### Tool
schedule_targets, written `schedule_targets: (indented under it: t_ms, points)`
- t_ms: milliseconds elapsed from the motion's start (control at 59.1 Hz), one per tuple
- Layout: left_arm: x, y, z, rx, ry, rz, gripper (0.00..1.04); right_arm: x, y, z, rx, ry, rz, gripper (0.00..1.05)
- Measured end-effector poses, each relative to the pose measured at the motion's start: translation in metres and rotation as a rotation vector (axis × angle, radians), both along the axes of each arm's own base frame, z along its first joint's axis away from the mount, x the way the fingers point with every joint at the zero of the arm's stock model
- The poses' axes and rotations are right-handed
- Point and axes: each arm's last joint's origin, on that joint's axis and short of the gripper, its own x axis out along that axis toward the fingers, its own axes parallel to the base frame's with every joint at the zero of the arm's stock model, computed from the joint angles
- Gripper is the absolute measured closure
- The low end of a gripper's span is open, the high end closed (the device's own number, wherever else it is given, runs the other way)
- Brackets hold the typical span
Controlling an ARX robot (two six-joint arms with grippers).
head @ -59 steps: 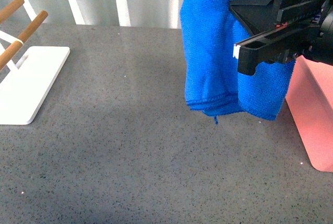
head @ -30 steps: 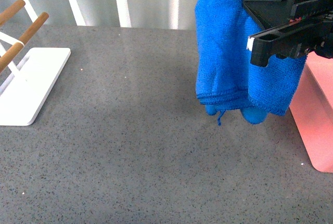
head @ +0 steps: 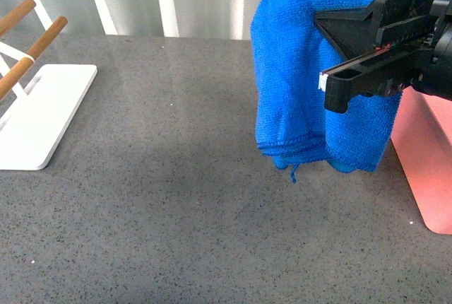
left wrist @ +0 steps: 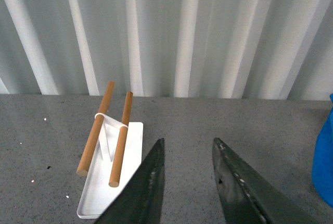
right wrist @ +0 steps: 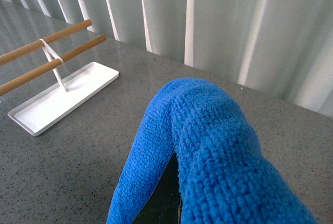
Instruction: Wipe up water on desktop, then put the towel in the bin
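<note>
- Right tool (head: 326,56) pinched the blue towel (head: 289,71), which hung at upper right above the counter (head: 176,198), beside the pink bin (head: 424,162).
- Left tool (left wrist: 188,141) stood spread.

Left of the hanging towel (head: 296,92), the desktop (head: 176,177) lies bare as far as the white rack (head: 35,117) with wooden bars, well apart at the left edge, so a broad lane is open there. Right of the towel the pink bin (head: 424,155) stands near, its wall closing that side, and the right gripper (head: 326,56) fills the space above it.
</note>
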Motion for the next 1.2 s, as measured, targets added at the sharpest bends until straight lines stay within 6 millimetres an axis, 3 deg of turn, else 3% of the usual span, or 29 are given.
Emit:
schedule_targets:
  t_ms: [135, 288, 948, 1202]
  points:
    - [-0.004, 0.007, -0.005, 0.002, -0.009, -0.029, 1.01, 0.0, 0.0, -0.001, -0.009, 0.012, -0.006, 1.01]
    - [-0.007, 0.015, -0.012, 0.01, -0.005, 0.014, 1.01, 0.0, -0.001, -0.002, -0.021, 0.022, -0.01, 1.01]
    - [-0.026, 0.014, -0.024, 0.012, -0.029, 0.007, 1.01, 0.003, -0.01, -0.004, -0.065, 0.056, -0.06, 1.01]
    - [-0.026, 0.014, -0.024, 0.012, -0.029, 0.007, 1.01, 0.032, -0.024, -0.039, -0.112, 0.319, -0.237, 1.01]
